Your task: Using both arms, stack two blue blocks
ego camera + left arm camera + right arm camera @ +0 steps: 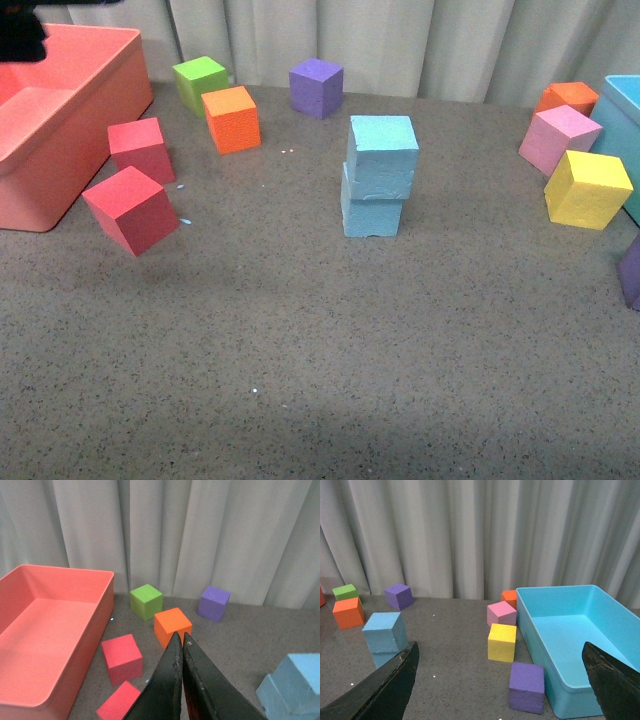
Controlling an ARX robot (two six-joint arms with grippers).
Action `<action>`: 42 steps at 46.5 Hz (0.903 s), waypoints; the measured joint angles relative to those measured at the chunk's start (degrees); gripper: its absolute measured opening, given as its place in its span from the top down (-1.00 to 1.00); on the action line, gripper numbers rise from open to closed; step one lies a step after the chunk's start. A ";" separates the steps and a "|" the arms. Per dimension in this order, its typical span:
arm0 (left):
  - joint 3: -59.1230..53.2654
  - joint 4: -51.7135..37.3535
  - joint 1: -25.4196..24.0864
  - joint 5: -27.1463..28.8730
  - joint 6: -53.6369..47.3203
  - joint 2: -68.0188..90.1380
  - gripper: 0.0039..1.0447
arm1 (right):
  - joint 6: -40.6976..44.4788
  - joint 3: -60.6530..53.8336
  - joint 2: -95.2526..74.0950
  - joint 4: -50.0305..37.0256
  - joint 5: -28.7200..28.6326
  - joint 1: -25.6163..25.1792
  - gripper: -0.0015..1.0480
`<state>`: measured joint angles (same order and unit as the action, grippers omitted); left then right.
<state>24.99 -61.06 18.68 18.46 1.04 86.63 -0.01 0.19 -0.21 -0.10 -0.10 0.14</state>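
Observation:
Two sky-blue blocks stand stacked mid-table. The upper block (382, 148) sits on the lower block (370, 215), turned slightly and offset. The stack also shows in the left wrist view (295, 685) and in the right wrist view (384, 631). My left gripper (180, 636) is shut and empty, up above the table and well away from the stack, on the near side of the red and orange cubes. My right gripper (500, 646) is open wide and empty, raised beside the turquoise bin, away from the stack. Only a black bit of an arm (20, 35) shows in the front view.
A salmon bin (60, 110) stands at the far left, a turquoise bin (570, 630) at the far right. Loose cubes: two red (132, 208), two orange (232, 118), green (200, 80), purple (316, 86), pink (558, 138), yellow (586, 188), another purple (526, 686). Curtain behind.

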 joint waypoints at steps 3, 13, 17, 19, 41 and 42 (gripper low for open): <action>-4.22 -0.07 -1.92 -2.21 -0.17 -3.63 0.93 | 0.00 0.00 0.00 0.00 0.07 0.00 -0.81; -14.47 -2.08 -7.61 -7.30 -0.55 -12.66 0.93 | 0.00 0.00 0.00 0.00 -0.04 0.00 -0.81; -16.90 -0.68 -8.92 -8.72 -0.55 -15.43 0.93 | 0.00 0.00 0.00 0.02 0.00 0.00 -0.81; -17.51 0.04 -9.35 -9.33 -0.55 -16.81 0.93 | 0.00 0.00 0.00 0.02 0.00 0.00 -0.81; -23.63 17.20 -18.12 -18.08 -0.61 -40.63 0.93 | 0.00 0.00 0.00 0.02 0.02 0.00 -0.81; -23.71 17.57 -18.25 -18.08 -0.61 -41.11 0.93 | -0.02 0.00 0.00 0.00 0.04 0.00 -0.81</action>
<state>1.28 -43.48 0.43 0.38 0.43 45.52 -0.03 0.19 -0.21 -0.10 -0.05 0.14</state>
